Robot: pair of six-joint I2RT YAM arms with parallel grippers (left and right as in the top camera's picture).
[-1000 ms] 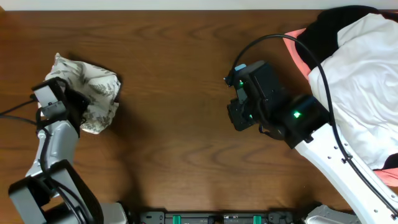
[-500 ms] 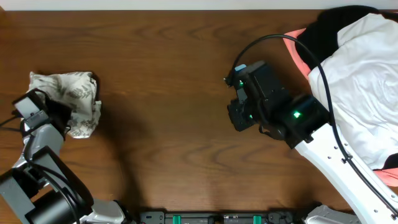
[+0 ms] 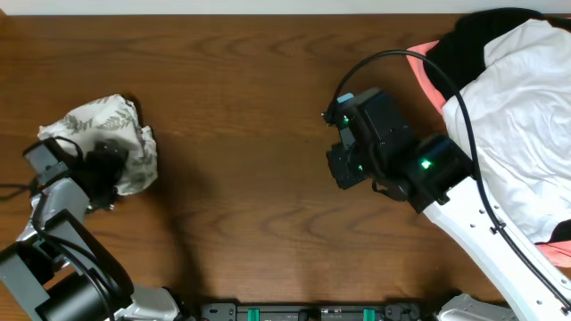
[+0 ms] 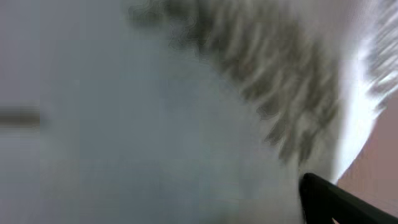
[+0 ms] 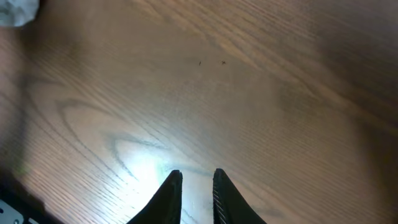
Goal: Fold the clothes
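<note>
Under the left claw, jaws just sprung wide: fern-print garment released as a bundle. Folding looks far from done. Right claw, nearly closed, holds nothing.

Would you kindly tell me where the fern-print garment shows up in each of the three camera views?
Overhead: the fern-print garment lies bunched at the far left of the table, against the left gripper.
Left wrist: it fills nearly the whole picture, blurred, leaf print at upper right.
Right wrist: a pale scrap in the top left corner may be it; too small to tell.
Shared landmark: the brown wooden table.
</note>
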